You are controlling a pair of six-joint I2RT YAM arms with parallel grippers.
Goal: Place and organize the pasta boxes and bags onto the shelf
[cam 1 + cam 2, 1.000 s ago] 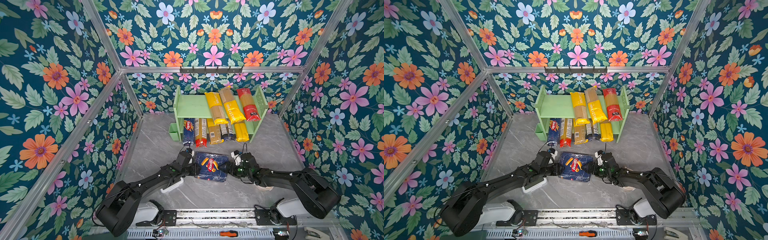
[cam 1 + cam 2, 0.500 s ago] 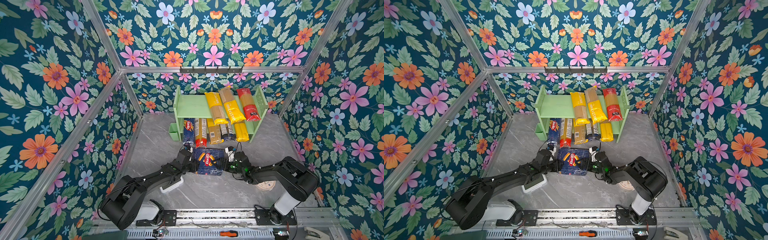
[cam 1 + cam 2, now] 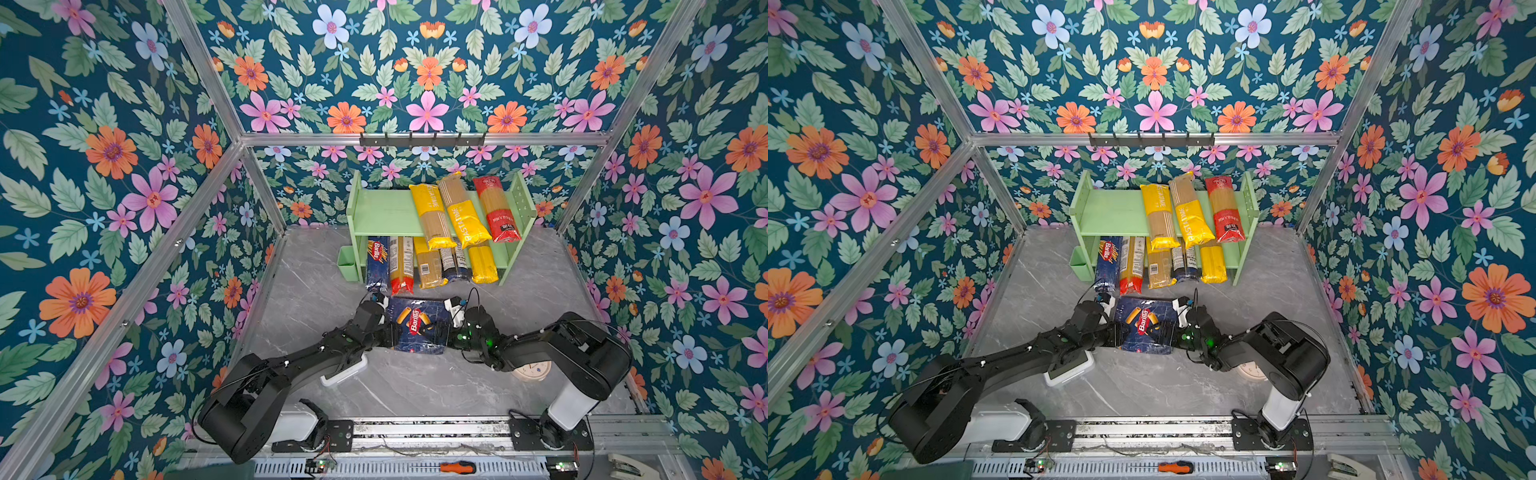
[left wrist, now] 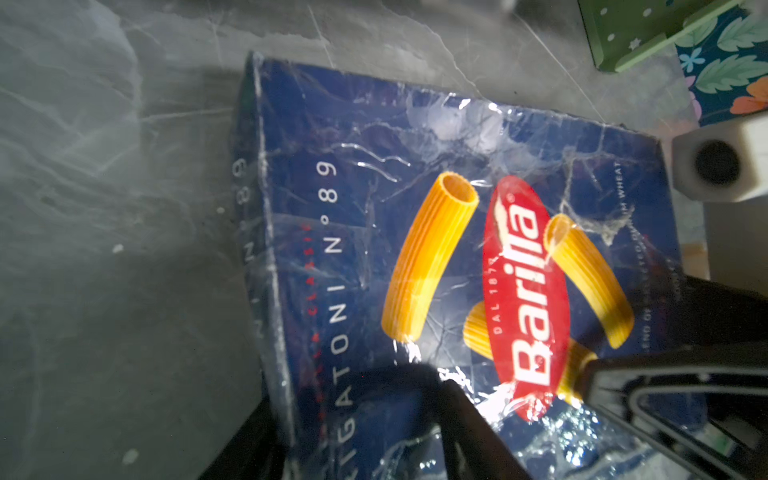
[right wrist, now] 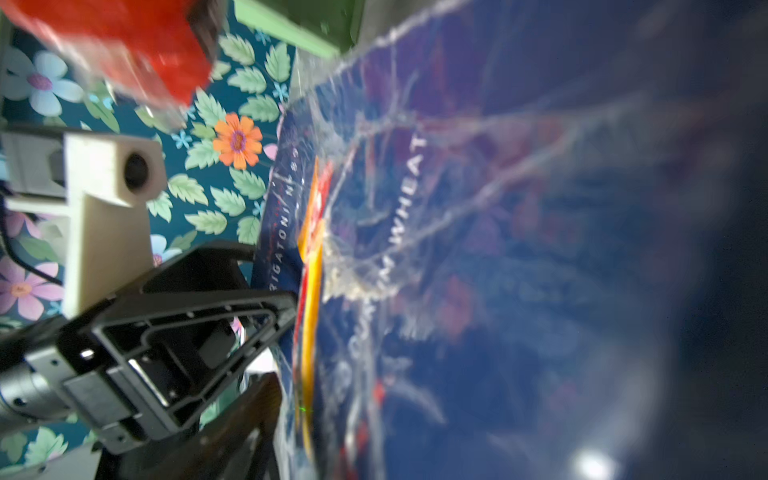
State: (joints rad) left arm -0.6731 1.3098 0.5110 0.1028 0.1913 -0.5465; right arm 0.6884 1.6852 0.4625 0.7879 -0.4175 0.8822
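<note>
Barilla rigatoni box (image 3: 415, 326) has shifted closer to the green shelf (image 3: 382, 212); left claw (image 3: 388, 329) and right claw (image 3: 451, 328) flank it, whether apart or clamped cannot be told.

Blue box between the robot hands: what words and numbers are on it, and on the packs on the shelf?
"Barilla": red oval on the wide box.
"RIGATONI N° 89": the same box's face.
"WHEAT": along its edge; the words before it are blurred.
"Barilla": the narrow box, lower tier of the shelf.
"PASTATIME": the yellow bag on the top tier.
Too small to read: lettering on the red bag.
</note>
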